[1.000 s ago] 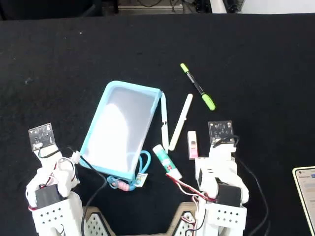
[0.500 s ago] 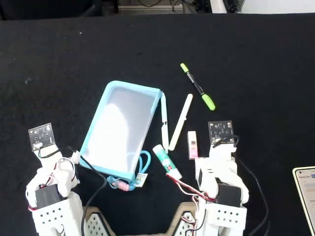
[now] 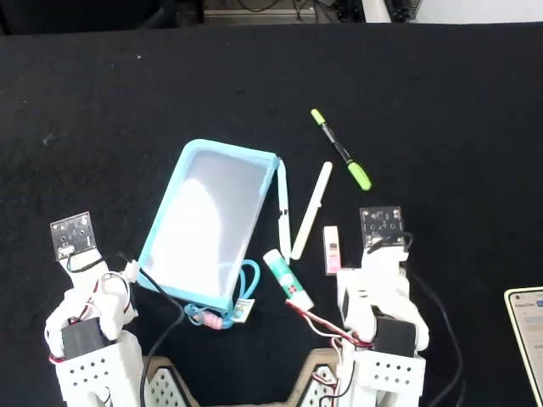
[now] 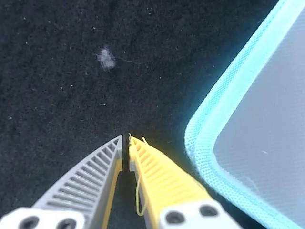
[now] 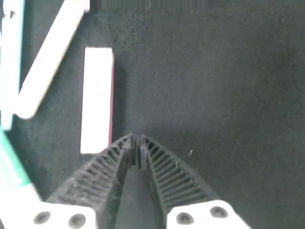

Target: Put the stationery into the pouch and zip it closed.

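Both are clenched on nothing: the left gripper (image 4: 127,142) is set just beside the blue-edged pouch (image 4: 248,143), which is lying flat, and the right gripper (image 5: 137,143) just beside a small white block (image 5: 97,102), with a white pen (image 5: 47,62) near that.

The table and the strays lying around it

We see a black, felt-like table (image 3: 127,85) stretching across the high view, and in the left wrist view a pale fleck of lint (image 4: 106,58) lies on its cloth. At the lower right corner of the high view we make out a phone or tablet with a lit screen and a yellowish border (image 3: 528,326), cut off by the edge. Beyond the table's far edge we see a few cables (image 3: 254,7) and a white surface (image 3: 475,10).
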### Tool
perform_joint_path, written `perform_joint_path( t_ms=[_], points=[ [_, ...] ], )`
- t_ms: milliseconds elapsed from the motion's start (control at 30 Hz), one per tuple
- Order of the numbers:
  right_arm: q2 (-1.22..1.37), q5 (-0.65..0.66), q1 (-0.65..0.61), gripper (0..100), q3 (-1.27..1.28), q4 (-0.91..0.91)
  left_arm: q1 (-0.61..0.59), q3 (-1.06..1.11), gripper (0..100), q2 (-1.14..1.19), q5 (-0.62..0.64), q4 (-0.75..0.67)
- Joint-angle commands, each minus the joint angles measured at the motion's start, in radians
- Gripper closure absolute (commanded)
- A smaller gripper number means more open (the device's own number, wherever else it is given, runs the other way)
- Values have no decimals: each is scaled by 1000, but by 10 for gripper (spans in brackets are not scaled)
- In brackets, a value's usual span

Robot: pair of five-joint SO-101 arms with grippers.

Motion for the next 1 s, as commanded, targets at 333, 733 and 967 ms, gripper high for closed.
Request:
perform_joint_path(
  t_ms=[333, 733, 967],
  points=[
    [-28, 135, -3, 986, -36, -551, -28, 10, 960, -3, 5, -267],
    [-28, 196, -230, 986, -456, -226, 116, 19, 963, -3, -361, -733],
    [-18, 196, -578, 986, -616, -32, 148, 21, 964, 5, -265, -743]
  ],
)
